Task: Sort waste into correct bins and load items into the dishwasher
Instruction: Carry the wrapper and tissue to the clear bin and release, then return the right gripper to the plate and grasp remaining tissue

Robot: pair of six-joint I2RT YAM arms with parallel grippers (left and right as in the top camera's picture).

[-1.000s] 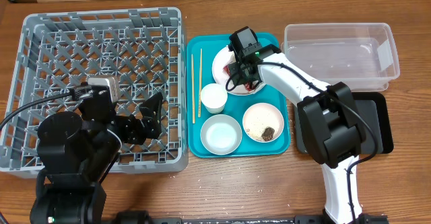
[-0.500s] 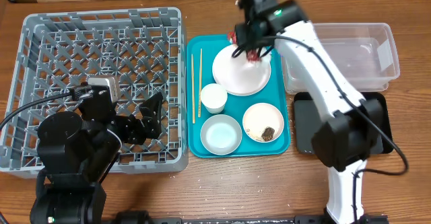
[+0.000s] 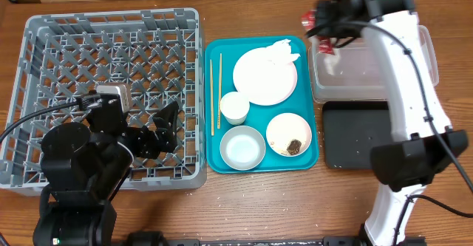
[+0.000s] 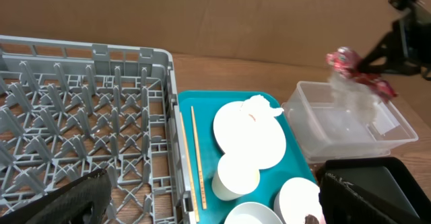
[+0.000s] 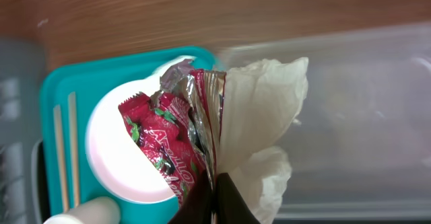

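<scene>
A: You have the red wrapper point(image 5: 165, 140), thin crinkled foil. I judge it almost weightless, springy and slick. It won't break, but it could slide out of a loose pinch. A white napkin point(image 5: 266, 109) is caught in the same pinch, and it is soft and limp.

B: Your right gripper point(image 5: 215, 200) is closed right down on both, biting them at one bunched end. That looks like the place to hold, because a bunched end gives you more to grip than a flat edge.

A: The bundle hangs in the air over the left end of the clear tub point(image 3: 414, 35), just inside its rim as the overhead view shows it. I can't see it touching anything.

B: In your right wrist view the wrapper's long axis runs straight out from the fingertips, with the free end fanned away from the gripper. The napkin lies alongside it on the tub side. The left wrist view shows a crooked red strip, not a ball.

A: Expect both to fall together when you let go, and they are light enough to drift.

B: Another white crumple point(image 3: 284, 49) sits on the far right rim of the plate point(image 3: 259, 80), on the teal tray point(image 3: 211, 157). The black tray point(image 3: 355, 135) lies just in front of the tub on the tabletop point(image 3: 295, 202).

A: Your left gripper point(image 3: 166, 126) is spread wide and empty over the near corner of the grey rack point(image 3: 44, 32), well apart from all of this
</scene>
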